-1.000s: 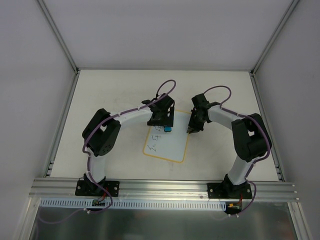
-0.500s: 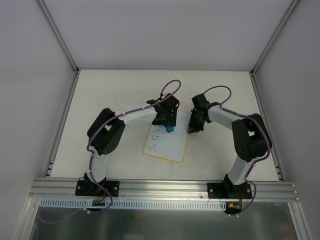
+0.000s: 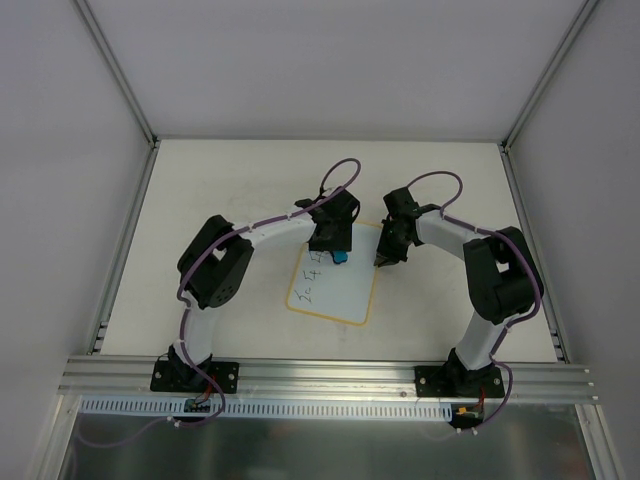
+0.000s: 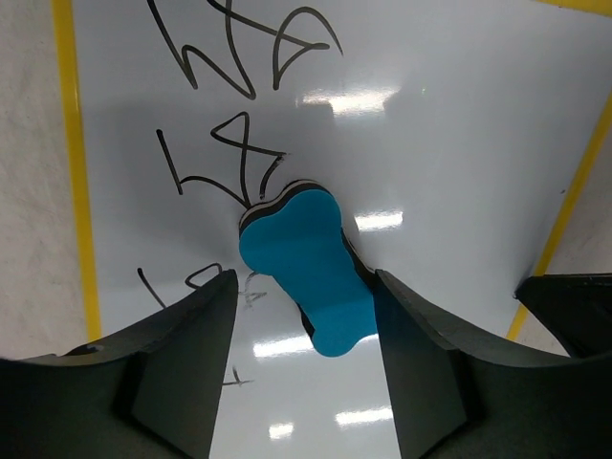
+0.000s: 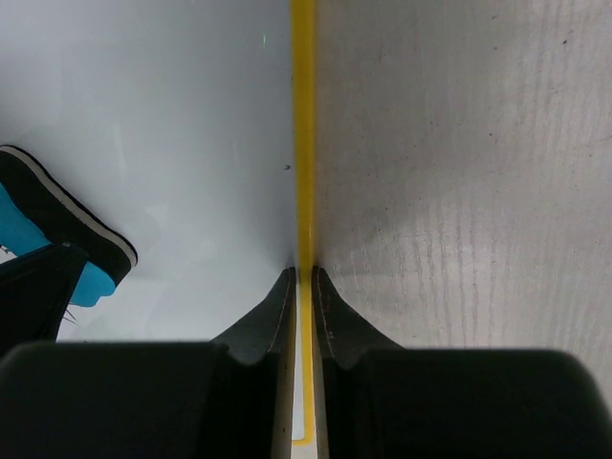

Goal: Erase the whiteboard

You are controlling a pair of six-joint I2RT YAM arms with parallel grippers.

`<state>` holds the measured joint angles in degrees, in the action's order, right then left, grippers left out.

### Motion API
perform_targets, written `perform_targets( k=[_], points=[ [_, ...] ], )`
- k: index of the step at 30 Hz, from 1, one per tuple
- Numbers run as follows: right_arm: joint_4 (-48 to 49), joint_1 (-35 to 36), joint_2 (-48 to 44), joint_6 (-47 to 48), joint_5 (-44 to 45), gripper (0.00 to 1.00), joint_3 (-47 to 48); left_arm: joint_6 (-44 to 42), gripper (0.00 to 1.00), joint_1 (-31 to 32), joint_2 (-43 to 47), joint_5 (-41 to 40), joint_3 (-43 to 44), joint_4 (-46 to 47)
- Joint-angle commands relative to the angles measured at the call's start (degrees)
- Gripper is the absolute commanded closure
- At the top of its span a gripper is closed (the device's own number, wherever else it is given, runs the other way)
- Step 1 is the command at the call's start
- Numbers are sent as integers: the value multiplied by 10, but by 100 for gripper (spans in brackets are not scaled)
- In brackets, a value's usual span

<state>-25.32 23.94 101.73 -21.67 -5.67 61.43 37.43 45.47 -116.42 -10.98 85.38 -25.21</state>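
The whiteboard (image 3: 335,295) lies flat on the table, white with a yellow border and dark scribbles down its left side. The blue eraser (image 3: 339,258) rests on its upper part. My left gripper (image 3: 333,245) is over it. In the left wrist view the left gripper (image 4: 306,275) is open, and the eraser (image 4: 311,273) lies between the fingers, against the right finger with a gap on the left. My right gripper (image 3: 383,262) is shut, its tips (image 5: 304,271) pressed down on the board's right yellow edge (image 5: 303,115). The eraser (image 5: 57,215) shows at that view's left.
The off-white tabletop (image 3: 230,190) surrounds the board. Grey walls stand on three sides. An aluminium rail (image 3: 320,372) runs along the near edge by the arm bases. The right gripper's body shows at the left wrist view's lower right (image 4: 569,311).
My left arm has swung a little to the right, and the eraser has shifted slightly right on the board with it. The right arm and the board have not moved.
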Motion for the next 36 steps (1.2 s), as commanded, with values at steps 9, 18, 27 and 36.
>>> perform_targets(
  k=[9,18,27,36],
  points=[
    [-10,0,12,16,11,91,-24,0,61,8,-2,-25,7,-19],
    [-9,0,7,18,12,91,-26,-82,58,-6,45,-23,-27,-26],
    [-10,0,7,20,11,91,-32,-24,38,-25,81,1,-33,-26],
    [-10,0,10,20,10,91,-30,-47,39,-22,30,31,7,-26]
  ],
)
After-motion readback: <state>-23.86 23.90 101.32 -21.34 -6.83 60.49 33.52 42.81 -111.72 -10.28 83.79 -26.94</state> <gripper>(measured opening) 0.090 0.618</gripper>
